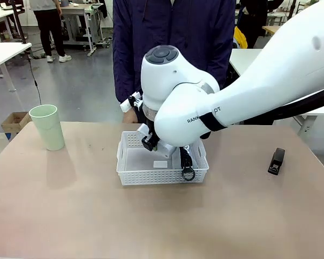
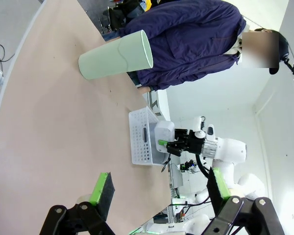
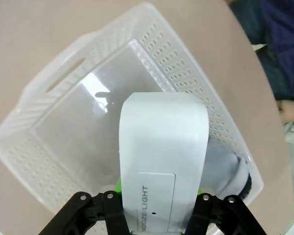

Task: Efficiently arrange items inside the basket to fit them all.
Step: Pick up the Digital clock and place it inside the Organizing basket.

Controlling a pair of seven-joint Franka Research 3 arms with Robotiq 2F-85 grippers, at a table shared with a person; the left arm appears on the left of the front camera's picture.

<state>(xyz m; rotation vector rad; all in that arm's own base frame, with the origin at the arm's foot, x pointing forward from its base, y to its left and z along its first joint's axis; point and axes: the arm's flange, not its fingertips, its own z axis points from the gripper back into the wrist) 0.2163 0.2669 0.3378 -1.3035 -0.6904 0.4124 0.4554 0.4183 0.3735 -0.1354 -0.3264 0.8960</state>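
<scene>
Centrally on the table point(image 1: 70, 216) sits the basket point(image 1: 151, 175), the right arm point(image 1: 281, 70) reaching over it from three o'clock, and the pouch point(image 3: 228, 169) lies inside along the basket's three o'clock wall. Farther out, the cup point(image 1: 47, 127) stands upright at ten o'clock, while the right gripper point(image 3: 159, 188) clamps the box point(image 3: 161, 142) between narrowed jaws over the basket's floor, whether touching it I cannot tell. Smallest, the stapler point(image 1: 277, 161) lies at three o'clock, well apart from the basket, and the left gripper point(image 2: 160, 188) hangs over the table with jaws wide, nothing between them.
</scene>
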